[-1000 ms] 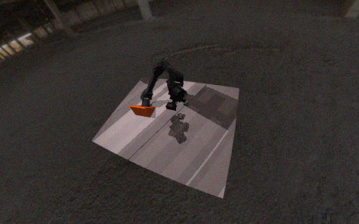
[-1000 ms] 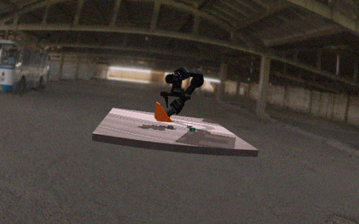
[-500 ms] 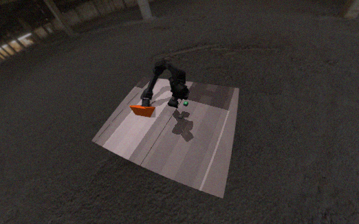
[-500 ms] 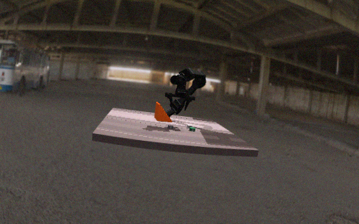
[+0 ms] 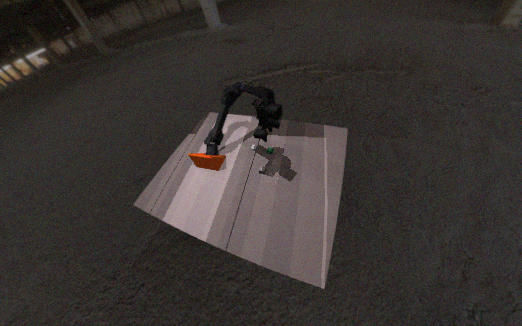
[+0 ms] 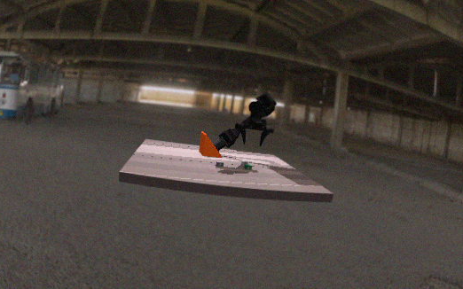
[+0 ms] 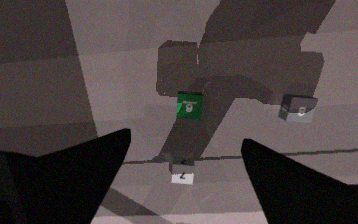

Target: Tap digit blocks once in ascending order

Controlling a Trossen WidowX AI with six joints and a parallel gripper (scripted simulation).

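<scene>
My gripper (image 5: pixel 260 138) (image 6: pixel 253 144) (image 7: pixel 186 139) is open and empty, raised above the table. A green block (image 5: pixel 270 150) (image 6: pixel 248 167) (image 7: pixel 189 106) lies ahead of the fingertips in the wrist view; its digit looks like a 9 with a bar above it, possibly an upside-down underlined 6. A white block (image 5: pixel 253 147) (image 7: pixel 182 178) shows between the fingers, far below them; its digit looks like a 7 or 2. A grey block (image 5: pixel 262 170) (image 6: pixel 219 164) (image 7: pixel 300 112) lies at the right in the wrist view, with a digit like 8 or 3.
The pale striped table (image 5: pixel 277 240) (image 6: pixel 175 177) bears the arm and the blocks. An orange panel (image 5: pixel 208 161) (image 6: pixel 207 146) stands at the arm's base. The arm's shadow falls around the blocks.
</scene>
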